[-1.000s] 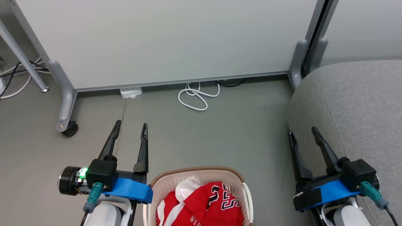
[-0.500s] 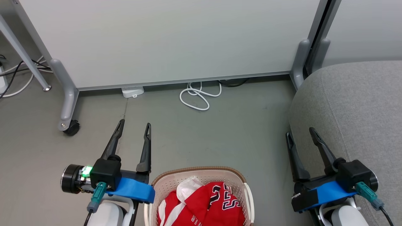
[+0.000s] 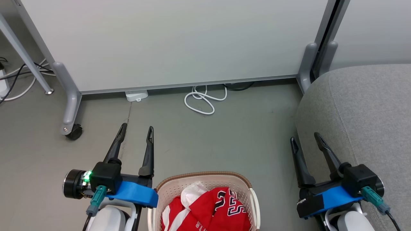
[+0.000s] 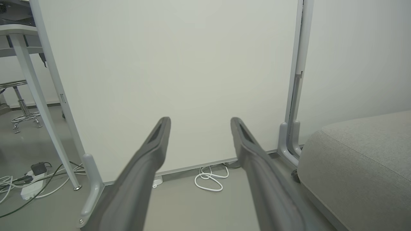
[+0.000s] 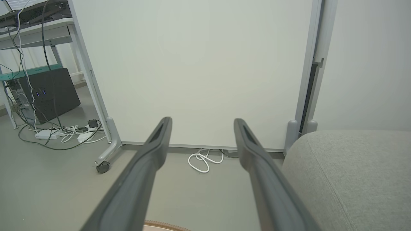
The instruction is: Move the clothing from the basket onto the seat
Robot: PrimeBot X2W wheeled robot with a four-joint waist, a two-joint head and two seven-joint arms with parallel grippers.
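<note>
Seat (image 3: 362, 106) at our right, basket (image 3: 205, 175) of clothing (image 3: 218, 211) between our arms

The red jerseys lie heaped in the basket, none on the seat yet; our left hand (image 3: 136, 130) and right hand (image 3: 303, 138) hover open and empty. We should dip in and pinch a thick fold.

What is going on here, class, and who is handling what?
Red sports jerseys with white trim sit in a cream-white perforated plastic laundry basket. Nothing is grasped yet: the robot's left claw and right claw hang open and empty on either side of it. The large grey fabric sofa seat lies to the robot's right.
</note>
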